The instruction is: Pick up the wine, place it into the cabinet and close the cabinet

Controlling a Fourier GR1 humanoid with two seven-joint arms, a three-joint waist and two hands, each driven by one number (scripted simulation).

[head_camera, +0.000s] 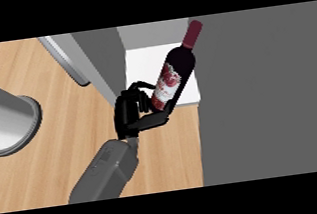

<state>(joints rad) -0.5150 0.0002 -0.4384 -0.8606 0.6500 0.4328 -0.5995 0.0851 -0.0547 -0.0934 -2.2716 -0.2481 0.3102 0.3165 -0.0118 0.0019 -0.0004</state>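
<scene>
Gripping: the one hand in view (134, 113) has its fingers and thumb curled round the lower body of the wine bottle (174, 76). Which arm this is I cannot tell; it enters from the lower edge, left of centre.
Bottle from the hand: up and to the right of the palm, the label just past the fingertips, the base at the thumb.
Long axis: tilted, running from the base near the hand up and right to the dark red cap.
Neck points: away from the robot, towards the cabinet opening (156, 59).
Cabinet: its white floor lies directly under the bottle; the open door (104, 65) stands just left of the hand.
Next move, as judged: push on along that axis.
Other hand: out of view.
</scene>
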